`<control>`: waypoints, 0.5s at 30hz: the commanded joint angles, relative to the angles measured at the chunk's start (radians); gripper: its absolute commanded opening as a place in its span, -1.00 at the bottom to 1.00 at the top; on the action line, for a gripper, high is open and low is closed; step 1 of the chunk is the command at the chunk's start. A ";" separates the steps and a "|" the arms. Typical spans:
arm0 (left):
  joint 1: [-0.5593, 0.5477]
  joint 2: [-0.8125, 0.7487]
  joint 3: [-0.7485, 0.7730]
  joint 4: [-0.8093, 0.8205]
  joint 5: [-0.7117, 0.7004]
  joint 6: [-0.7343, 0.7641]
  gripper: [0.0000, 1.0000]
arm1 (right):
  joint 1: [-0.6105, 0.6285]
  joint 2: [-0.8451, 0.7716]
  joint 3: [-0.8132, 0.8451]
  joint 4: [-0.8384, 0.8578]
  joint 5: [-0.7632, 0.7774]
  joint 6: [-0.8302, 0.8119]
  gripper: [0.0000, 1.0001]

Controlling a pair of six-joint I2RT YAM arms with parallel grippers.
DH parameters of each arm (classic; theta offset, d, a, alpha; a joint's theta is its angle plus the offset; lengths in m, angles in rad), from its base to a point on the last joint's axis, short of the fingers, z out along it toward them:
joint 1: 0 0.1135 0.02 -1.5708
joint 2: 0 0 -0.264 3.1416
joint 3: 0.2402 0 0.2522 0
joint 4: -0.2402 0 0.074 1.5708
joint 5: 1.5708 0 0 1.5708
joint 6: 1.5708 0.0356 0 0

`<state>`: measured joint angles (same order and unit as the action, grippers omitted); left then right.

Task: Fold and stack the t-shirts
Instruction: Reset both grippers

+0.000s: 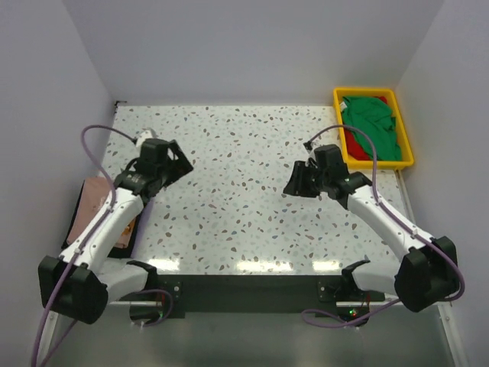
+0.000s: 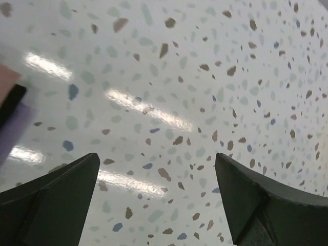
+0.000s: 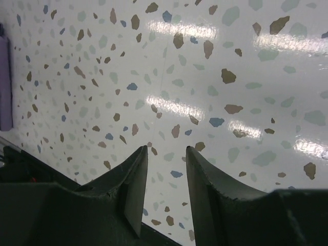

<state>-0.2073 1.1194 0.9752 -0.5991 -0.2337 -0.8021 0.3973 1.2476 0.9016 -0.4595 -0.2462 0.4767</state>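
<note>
A green t-shirt [image 1: 372,126] lies crumpled in the yellow tray [image 1: 407,145] at the back right, with a red t-shirt [image 1: 354,144] showing under its left edge. A folded dusty pink t-shirt [image 1: 97,196] lies on a black one [image 1: 76,218] at the table's left edge, partly hidden by my left arm. My left gripper [image 1: 174,159] [image 2: 157,156] is wide open and empty over bare table; the pink [image 2: 5,79] and black [image 2: 10,101] cloth show at that view's left edge. My right gripper [image 1: 298,183] [image 3: 166,148] is narrowly open and empty over bare table, left of the tray.
The speckled white table [image 1: 237,176] is walled at the back and both sides. Purple cables [image 1: 95,134] run along both arms; folded purple cloth shows at the left edge of both wrist views [image 3: 4,82].
</note>
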 commanded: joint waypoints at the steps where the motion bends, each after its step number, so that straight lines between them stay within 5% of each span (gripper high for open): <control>1: -0.188 0.039 -0.059 0.235 -0.007 -0.037 1.00 | 0.003 -0.054 0.051 0.007 0.070 -0.010 -0.19; 7: -0.427 0.169 -0.076 0.376 0.000 0.026 1.00 | 0.003 -0.085 0.065 0.038 0.117 -0.001 -0.16; 15: -0.461 0.180 -0.139 0.507 0.183 0.141 1.00 | 0.003 -0.128 0.039 0.085 0.151 0.003 -0.12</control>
<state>-0.6693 1.3067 0.8352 -0.1967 -0.1036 -0.7269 0.3973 1.1584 0.9314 -0.4332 -0.1238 0.4782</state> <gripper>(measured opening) 0.997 0.437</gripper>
